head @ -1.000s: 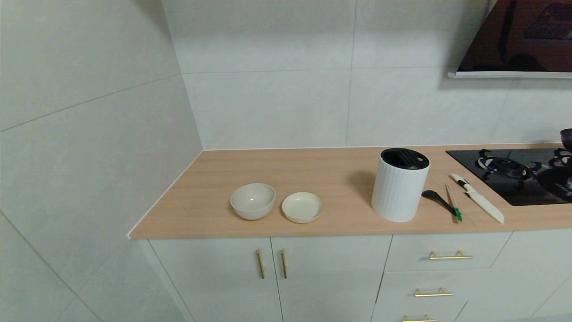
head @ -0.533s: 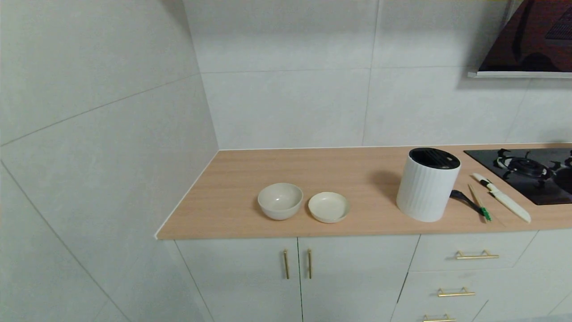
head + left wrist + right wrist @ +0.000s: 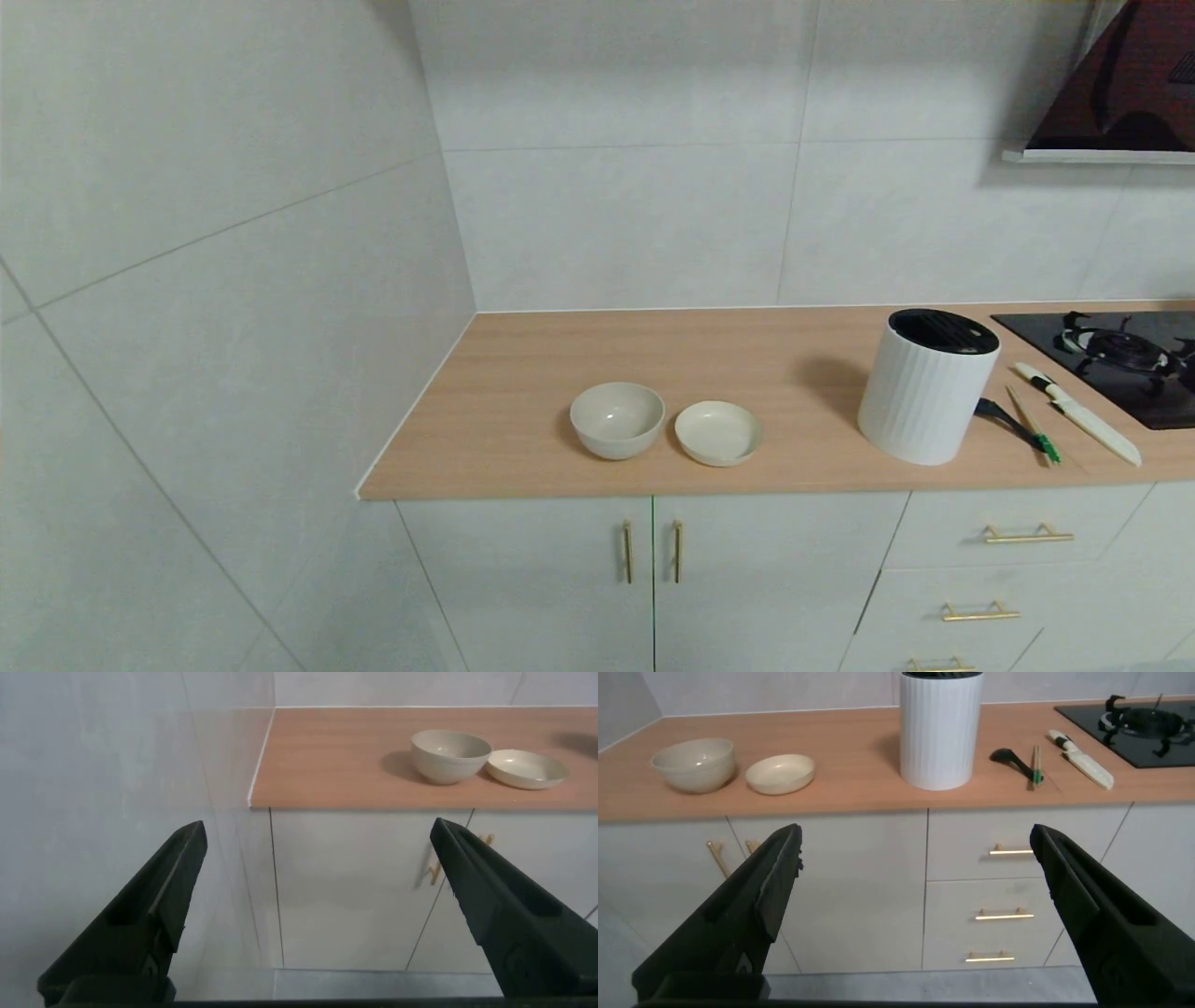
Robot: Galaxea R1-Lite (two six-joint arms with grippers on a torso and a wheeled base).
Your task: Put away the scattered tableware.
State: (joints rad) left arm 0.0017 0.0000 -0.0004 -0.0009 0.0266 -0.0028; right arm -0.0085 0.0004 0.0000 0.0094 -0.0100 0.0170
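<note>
I have both grippers spread wide and empty: the left gripper [image 3: 316,827] and right gripper [image 3: 915,831] sit low before the white cabinet doors [image 3: 523,579], well apart from the tableware. On the wooden countertop [image 3: 523,373] a white ribbed utensil holder [image 3: 926,392] stands upright. To its left sit a cream bowl [image 3: 617,420] and, just beside it, a shallow dish [image 3: 717,432]. Right of the holder lie a knife [image 3: 1078,413], black spoon [image 3: 1004,415] and chopsticks [image 3: 1032,425].

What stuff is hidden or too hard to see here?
Head view: inside the white holder, hidden by its dark slotted top.
Head view: the stove, cut off by the right edge.
Head view: the chopsticks, too thin to count.
All views: inside the cupboard, behind shut doors.
</note>
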